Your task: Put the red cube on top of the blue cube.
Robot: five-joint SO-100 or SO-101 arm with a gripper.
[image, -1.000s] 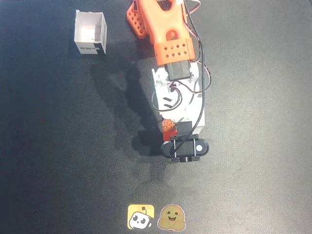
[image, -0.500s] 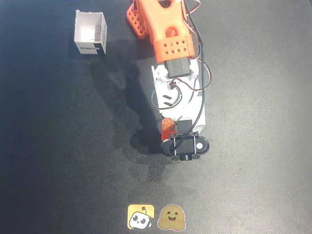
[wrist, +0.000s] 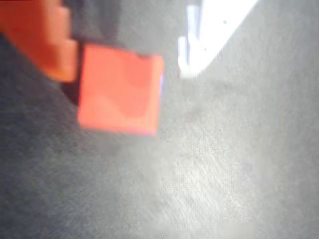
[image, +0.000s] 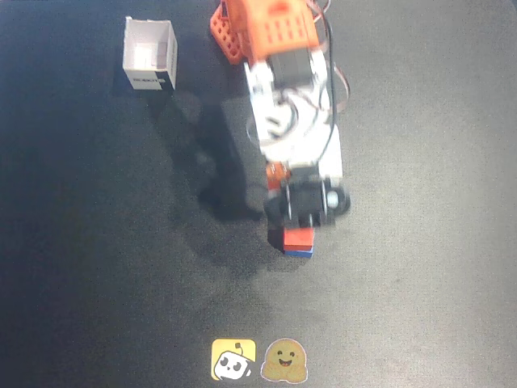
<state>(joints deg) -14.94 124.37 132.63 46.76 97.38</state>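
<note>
The red cube point(image: 297, 237) sits on top of the blue cube point(image: 300, 252), of which only a thin blue edge shows below it in the overhead view. In the wrist view the red cube point(wrist: 119, 89) fills the upper left, with a blue sliver point(wrist: 161, 82) along its right edge. My gripper point(image: 299, 220) hangs just above and behind the stack. In the wrist view my gripper point(wrist: 127, 67) is open: the orange finger point(wrist: 40, 40) is next to the cube's left side, and the white finger point(wrist: 209, 30) stands apart from it on the right.
A white open box point(image: 150, 53) stands at the back left of the dark mat point(image: 420, 267). The arm's orange base point(image: 266, 28) is at the top centre. Two small stickers point(image: 257, 360) lie near the front edge.
</note>
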